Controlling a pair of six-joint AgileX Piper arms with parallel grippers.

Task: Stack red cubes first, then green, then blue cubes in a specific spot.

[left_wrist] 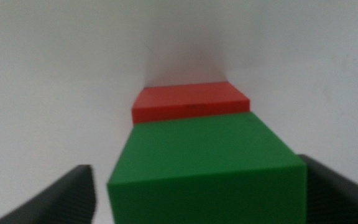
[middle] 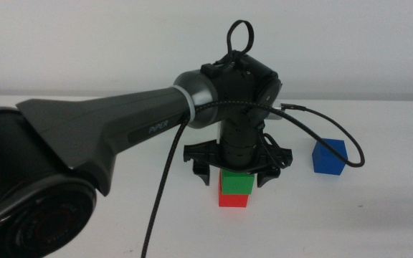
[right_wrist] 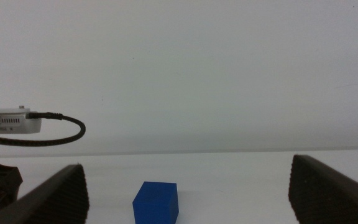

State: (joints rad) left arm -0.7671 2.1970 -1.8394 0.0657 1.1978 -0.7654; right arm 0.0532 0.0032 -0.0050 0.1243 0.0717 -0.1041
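Observation:
The green cube (middle: 236,183) sits on top of the red cube (middle: 233,201) near the middle of the table. My left gripper (middle: 234,180) hangs straight down over this stack. It is open, with one jaw on each side of the green cube and a gap to it. In the left wrist view the green cube (left_wrist: 207,165) fills the space between the jaws and the red cube (left_wrist: 190,102) shows beyond it. The blue cube (middle: 328,156) stands alone to the right of the stack. My right gripper (right_wrist: 188,199) is open and faces the blue cube (right_wrist: 156,202); it is outside the middle view.
The left arm's dark body (middle: 84,143) reaches in from the left, and its black cable (middle: 335,136) loops out close to the blue cube. The table (middle: 350,215) is plain white.

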